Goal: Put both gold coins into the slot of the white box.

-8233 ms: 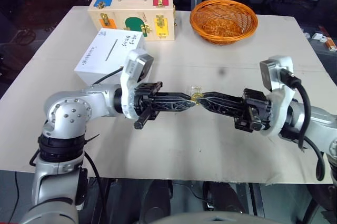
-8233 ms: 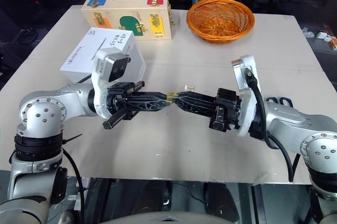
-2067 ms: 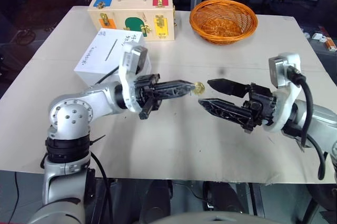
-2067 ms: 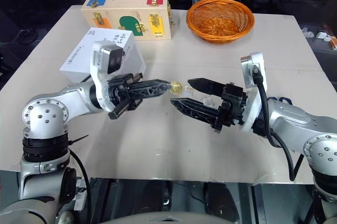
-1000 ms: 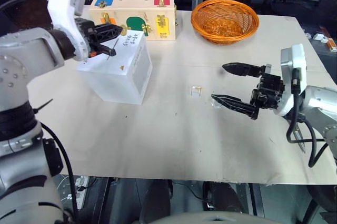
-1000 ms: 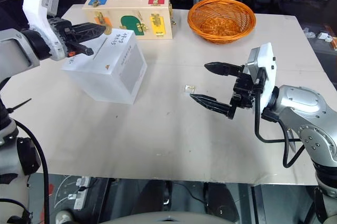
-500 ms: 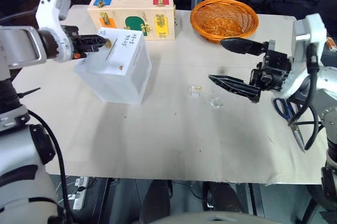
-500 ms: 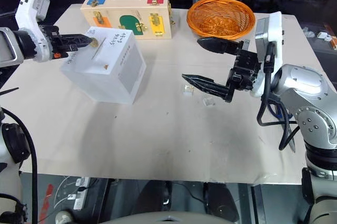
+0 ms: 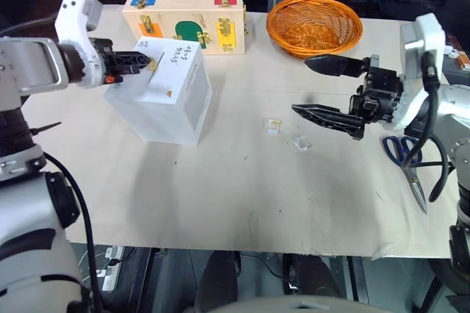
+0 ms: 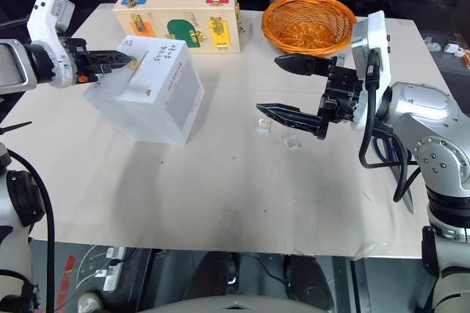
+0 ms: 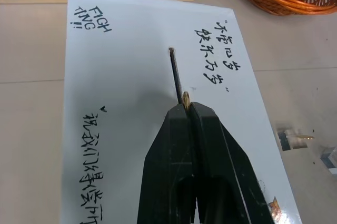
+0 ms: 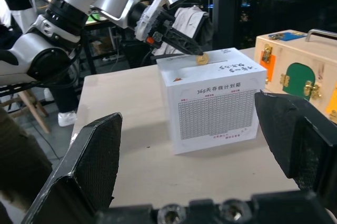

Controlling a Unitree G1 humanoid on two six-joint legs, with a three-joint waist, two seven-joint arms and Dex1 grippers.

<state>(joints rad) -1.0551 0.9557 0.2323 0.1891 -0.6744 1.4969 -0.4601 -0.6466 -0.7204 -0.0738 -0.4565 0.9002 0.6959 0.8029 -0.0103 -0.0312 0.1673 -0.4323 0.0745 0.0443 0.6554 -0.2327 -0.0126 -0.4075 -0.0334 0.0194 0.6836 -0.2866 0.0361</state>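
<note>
Since about eight seconds ago, my left gripper (image 9: 144, 63) has carried its pinched coin (image 11: 186, 98) from mid-table to the slot (image 11: 176, 75) atop the white box (image 9: 165, 100). Insertion pending: align edge-on, then release. Right gripper (image 9: 323, 87) stands wide open, empty; a clear piece (image 9: 273, 125) lies on the table (image 9: 242, 195).

head eyes look down over the table (image 9: 242, 181); wrist views share the white box (image 12: 210, 98).

Coin (image 11: 186, 98) carried by left fingers (image 11: 197, 145) to slot (image 11: 176, 74), right arm raised
</note>
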